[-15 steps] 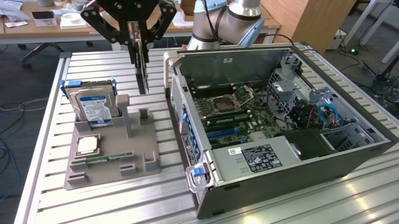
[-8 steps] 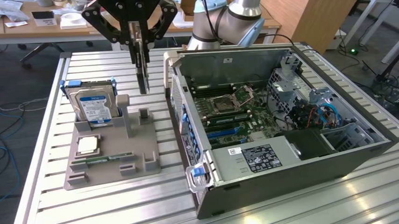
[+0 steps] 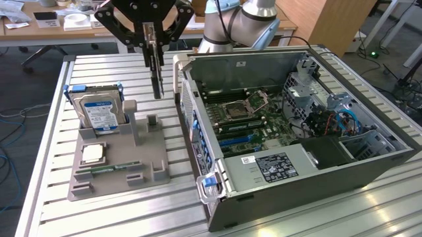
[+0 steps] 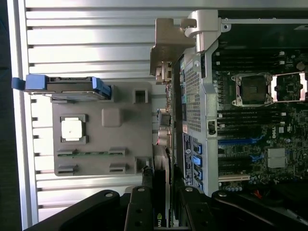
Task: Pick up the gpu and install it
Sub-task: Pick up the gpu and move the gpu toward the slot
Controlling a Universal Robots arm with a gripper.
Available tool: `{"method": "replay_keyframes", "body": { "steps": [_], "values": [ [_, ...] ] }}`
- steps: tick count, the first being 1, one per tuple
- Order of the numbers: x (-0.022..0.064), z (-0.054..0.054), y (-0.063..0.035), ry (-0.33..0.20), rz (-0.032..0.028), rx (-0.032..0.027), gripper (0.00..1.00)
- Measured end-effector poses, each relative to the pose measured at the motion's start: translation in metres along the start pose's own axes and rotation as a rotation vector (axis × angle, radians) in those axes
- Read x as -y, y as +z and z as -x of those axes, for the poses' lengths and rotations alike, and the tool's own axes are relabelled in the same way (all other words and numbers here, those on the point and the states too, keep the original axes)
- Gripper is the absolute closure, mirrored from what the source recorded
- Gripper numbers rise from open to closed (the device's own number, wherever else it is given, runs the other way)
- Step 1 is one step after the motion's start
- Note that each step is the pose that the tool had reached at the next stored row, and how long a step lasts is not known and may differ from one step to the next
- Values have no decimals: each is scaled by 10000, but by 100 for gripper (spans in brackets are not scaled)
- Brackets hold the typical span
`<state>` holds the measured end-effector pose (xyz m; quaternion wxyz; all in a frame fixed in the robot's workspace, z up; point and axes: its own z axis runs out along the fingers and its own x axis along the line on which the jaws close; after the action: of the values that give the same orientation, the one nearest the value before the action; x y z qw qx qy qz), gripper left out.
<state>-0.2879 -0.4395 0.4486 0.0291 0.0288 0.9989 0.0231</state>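
The gpu (image 3: 157, 74) hangs edge-on and upright in the air, above the table strip between the grey parts holder and the open computer case. My gripper (image 3: 153, 45) is shut on its upper end. In the wrist view the gpu (image 4: 163, 159) runs away from my gripper (image 4: 163, 199) as a thin dark card, with its metal bracket (image 4: 168, 50) at the far end. It is beside the case's rear wall, outside the case. The motherboard (image 3: 245, 114) lies exposed inside, with blue expansion slots (image 3: 232, 141).
The grey holder (image 3: 122, 170) on the slatted table carries an upright hard drive (image 3: 99, 112), a processor chip (image 3: 92, 153) and a green memory stick (image 3: 105, 169). The computer case (image 3: 369, 163) fills the exterior view's right. Cables and a drive cage (image 3: 329, 118) crowd the case's far side.
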Motion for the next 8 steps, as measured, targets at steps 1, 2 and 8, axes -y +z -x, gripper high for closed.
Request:
{"method": "replay_keyframes", "body": {
  "steps": [1, 2, 8],
  "values": [
    [-1, 14, 1, 1, 2, 1, 74],
    [-3, 30, 2, 0, 3, 0, 74],
    [-14, 133, 7, 3, 25, -2, 74]
  ]
}}
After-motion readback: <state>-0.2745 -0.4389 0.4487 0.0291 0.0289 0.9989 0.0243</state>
